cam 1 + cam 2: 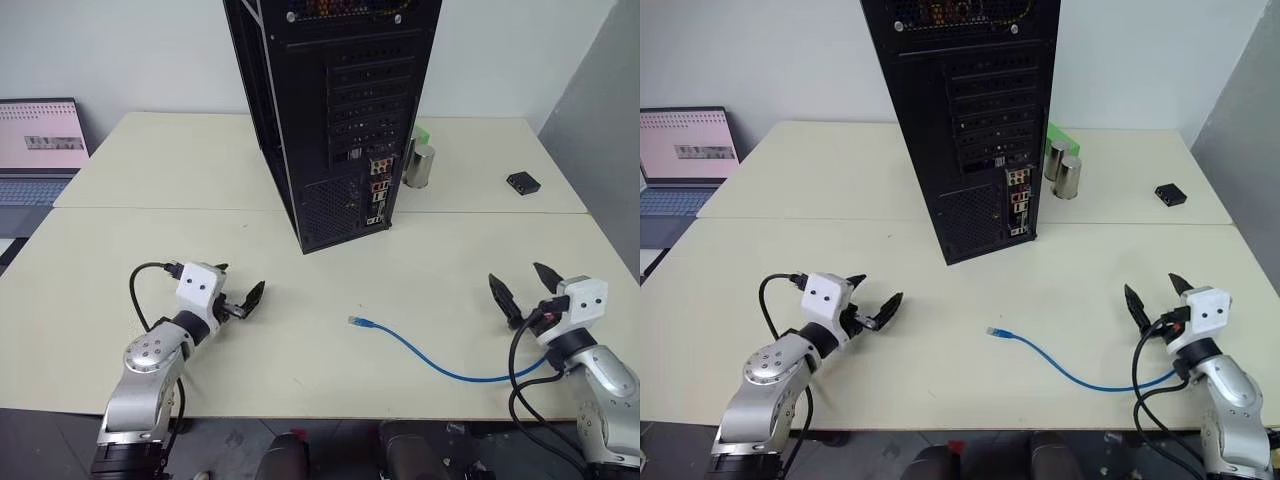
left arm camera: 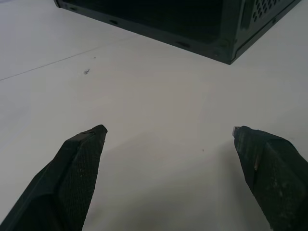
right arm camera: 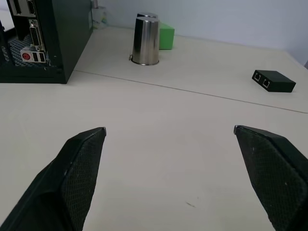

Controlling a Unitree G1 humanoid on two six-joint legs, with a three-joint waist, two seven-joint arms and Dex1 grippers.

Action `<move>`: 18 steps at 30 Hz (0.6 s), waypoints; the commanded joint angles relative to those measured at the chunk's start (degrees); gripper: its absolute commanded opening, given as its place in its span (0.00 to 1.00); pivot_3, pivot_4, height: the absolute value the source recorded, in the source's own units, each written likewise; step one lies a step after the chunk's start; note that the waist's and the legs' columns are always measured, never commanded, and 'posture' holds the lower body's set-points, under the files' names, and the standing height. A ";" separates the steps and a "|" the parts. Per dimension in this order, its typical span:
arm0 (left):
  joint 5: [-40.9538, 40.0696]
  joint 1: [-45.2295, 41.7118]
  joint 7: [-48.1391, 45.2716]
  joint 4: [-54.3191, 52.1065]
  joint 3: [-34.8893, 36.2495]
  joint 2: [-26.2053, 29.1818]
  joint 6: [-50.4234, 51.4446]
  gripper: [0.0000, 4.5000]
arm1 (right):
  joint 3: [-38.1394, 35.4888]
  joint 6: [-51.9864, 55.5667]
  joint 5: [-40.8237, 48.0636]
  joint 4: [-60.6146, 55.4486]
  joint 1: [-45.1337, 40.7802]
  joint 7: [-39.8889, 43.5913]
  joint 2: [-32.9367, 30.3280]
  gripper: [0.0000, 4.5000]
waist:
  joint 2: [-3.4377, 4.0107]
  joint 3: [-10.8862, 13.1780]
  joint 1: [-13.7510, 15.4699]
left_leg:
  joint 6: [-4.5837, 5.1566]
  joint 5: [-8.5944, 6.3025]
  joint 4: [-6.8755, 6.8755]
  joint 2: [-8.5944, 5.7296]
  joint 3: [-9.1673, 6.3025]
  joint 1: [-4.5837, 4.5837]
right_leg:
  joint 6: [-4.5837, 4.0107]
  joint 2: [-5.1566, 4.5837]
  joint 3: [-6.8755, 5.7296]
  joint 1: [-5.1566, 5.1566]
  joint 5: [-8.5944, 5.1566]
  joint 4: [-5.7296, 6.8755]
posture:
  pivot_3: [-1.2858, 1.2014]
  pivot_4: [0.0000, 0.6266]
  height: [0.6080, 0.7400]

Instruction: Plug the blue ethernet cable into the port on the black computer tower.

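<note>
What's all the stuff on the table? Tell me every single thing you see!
black computer tower: one, black, standing at the middle of the table, back face with connectors toward the robot.
blue ethernet cable: one, bright blue, lying loose on the table in front of the tower, plug end free.
metal cups: two, silver, upside down right of the tower.
green block: one, green, behind the cups.
small black box: one, black, far right of the table.
laptop: one, screen lit pink, off the table's left edge.
table: one, cream.
left gripper: one, black fingers, open, empty.
right gripper: one, black fingers, open, empty.
</note>
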 commanded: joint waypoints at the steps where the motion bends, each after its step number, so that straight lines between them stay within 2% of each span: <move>1: -0.51 -0.04 -0.84 -1.37 -0.17 0.40 -1.64 1.00 | -0.82 -1.39 -0.12 -1.41 0.01 -0.22 -0.17 1.00 | 0.00 0.00 0.00 | 0.00 0.00 0.00 0.00 0.00 0.00 | 0.00 0.00 0.00 0.00 0.00 0.00 | 0.52 0.24 1.00; 12: -0.04 -0.43 -2.20 -0.79 -1.10 1.55 -2.78 1.00 | 0.33 0.31 0.00 -4.45 1.83 0.36 -0.88 1.00 | 0.00 0.00 0.01 | 0.00 0.00 0.00 0.00 0.00 0.00 | 0.00 0.00 0.01 0.00 0.00 0.00 | 0.52 0.24 1.00; 18: -3.48 -1.78 -16.30 -1.95 -2.90 9.04 -6.12 1.00 | 2.80 6.77 3.61 -13.31 3.55 5.88 -5.11 1.00 | 0.01 0.00 -0.02 | 0.00 0.00 0.00 0.00 0.01 0.01 | 0.00 0.01 0.00 0.00 0.00 0.01 | 0.52 0.24 1.00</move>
